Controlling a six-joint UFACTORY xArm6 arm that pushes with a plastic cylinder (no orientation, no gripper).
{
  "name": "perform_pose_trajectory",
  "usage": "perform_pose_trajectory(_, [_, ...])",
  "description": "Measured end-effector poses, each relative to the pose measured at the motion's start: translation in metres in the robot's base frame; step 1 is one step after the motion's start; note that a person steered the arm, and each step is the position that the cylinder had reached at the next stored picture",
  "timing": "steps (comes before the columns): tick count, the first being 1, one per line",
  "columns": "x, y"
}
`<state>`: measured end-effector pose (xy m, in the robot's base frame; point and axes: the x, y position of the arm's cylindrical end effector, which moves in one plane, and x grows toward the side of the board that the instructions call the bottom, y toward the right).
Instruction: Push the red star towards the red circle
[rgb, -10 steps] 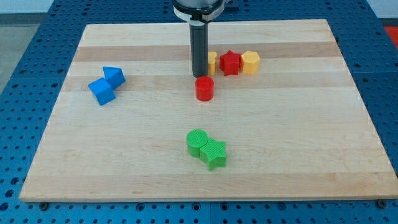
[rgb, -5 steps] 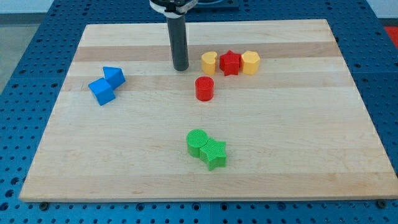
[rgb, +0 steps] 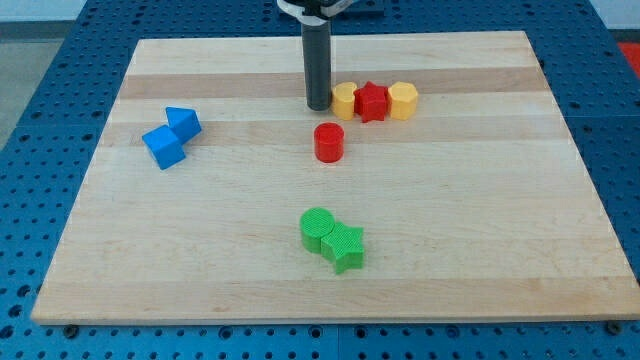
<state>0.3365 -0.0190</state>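
Observation:
The red star (rgb: 371, 101) sits near the view's top, between a yellow heart-like block (rgb: 344, 100) on its left and a yellow hexagon (rgb: 402, 100) on its right; the three touch in a row. The red circle (rgb: 329, 142) stands apart, below and left of the star. My tip (rgb: 318, 106) rests on the board just left of the yellow heart-like block, close to or touching it, and above the red circle.
Two blue blocks (rgb: 171, 137) lie together at the view's left. A green circle (rgb: 318, 229) and a green star (rgb: 344, 247) touch near the view's bottom. The wooden board (rgb: 480, 220) lies on a blue perforated table.
My tip moved left away from the row, then back right, and now stands beside the yellow heart-like block. That block has moved slightly right, up against the red star; the other blocks have hardly moved.

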Motion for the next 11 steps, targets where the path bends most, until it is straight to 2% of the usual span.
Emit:
perform_pose_trajectory(4, [0.000,-0.012])
perform_pose_trajectory(6, [-0.026,-0.025])
perform_pose_trajectory(9, [-0.044,0.034])
perform_pose_trajectory(11, [-0.044,0.034])
